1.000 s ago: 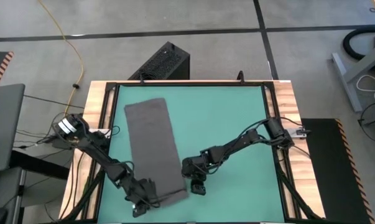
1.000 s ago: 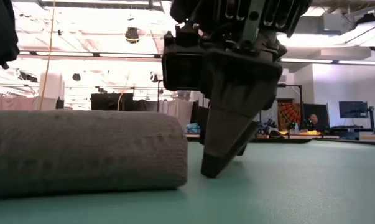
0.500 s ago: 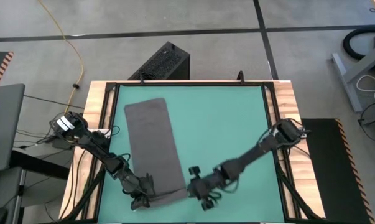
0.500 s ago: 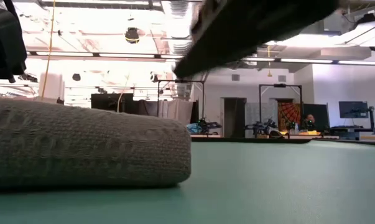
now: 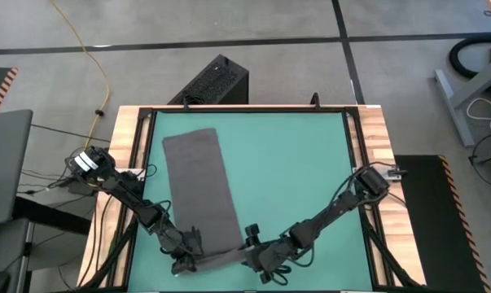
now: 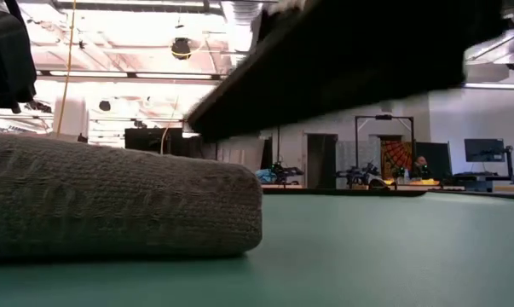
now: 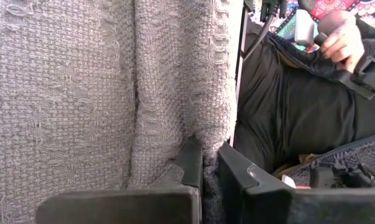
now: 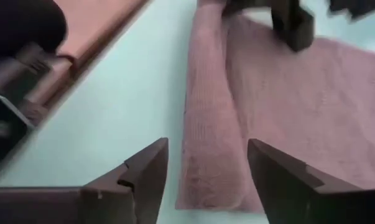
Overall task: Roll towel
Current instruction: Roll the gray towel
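The dark grey towel (image 5: 200, 187) lies lengthwise on the green mat, and its near end is turned over into a low roll (image 5: 218, 257). The roll also shows in the low view (image 6: 112, 200). My left gripper (image 5: 183, 259) is at the roll's left end and is shut on the towel (image 7: 175, 81). My right gripper (image 5: 257, 257) is open just right of the roll's right end. In the right wrist view its fingers (image 8: 207, 144) stand apart with the roll (image 8: 206, 168) ahead of them, touching nothing. My left gripper pinches the left end of the rolled near fold (image 7: 204, 140) between its two fingers. The fingers come slanting down from the table's left, along the roll. The roll rests on the mat and the rest of the towel lies flat beyond it.
The mat (image 5: 294, 163) has free room to the right of the towel, inside a wooden and black frame (image 5: 367, 163). A black box (image 5: 217, 81) stands beyond the far edge. A person's hand (image 7: 339, 40) shows past the table in the left wrist view.
My right gripper has moved toward the table's near edge and left, to the right end of the towel's roll. The towel's near end has been turned over a little more by my left gripper and stands slightly higher.
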Controlling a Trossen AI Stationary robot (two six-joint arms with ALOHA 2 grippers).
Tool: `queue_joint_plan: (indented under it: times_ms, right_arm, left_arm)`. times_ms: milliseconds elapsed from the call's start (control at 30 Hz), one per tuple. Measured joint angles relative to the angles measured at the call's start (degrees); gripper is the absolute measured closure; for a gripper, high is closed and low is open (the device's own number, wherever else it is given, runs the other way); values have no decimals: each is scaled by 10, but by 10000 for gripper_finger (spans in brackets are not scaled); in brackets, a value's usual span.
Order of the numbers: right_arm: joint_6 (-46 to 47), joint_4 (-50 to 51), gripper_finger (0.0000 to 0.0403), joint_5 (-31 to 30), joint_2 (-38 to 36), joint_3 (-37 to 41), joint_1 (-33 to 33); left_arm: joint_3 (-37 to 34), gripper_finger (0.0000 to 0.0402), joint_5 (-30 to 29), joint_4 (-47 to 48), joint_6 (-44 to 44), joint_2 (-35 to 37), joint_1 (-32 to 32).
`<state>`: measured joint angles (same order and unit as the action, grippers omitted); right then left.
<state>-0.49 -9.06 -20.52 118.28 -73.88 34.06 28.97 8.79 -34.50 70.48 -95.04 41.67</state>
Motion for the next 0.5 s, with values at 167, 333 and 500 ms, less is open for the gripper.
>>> queue_joint_plan:
  times_ms: [167,333,500]
  right_arm:
    - [-24,-8,148,-22,26,-25,2]
    - [-39,2,148,-26,59,-37,2]
    - [-41,-3,150,-44,93,-58,-1]
  left_arm:
    - [0,396,2,-1,-5,0,0]
    - [0,396,1,-4,-13,0,0]
    - [0,396,-1,-15,-19,-1,0]
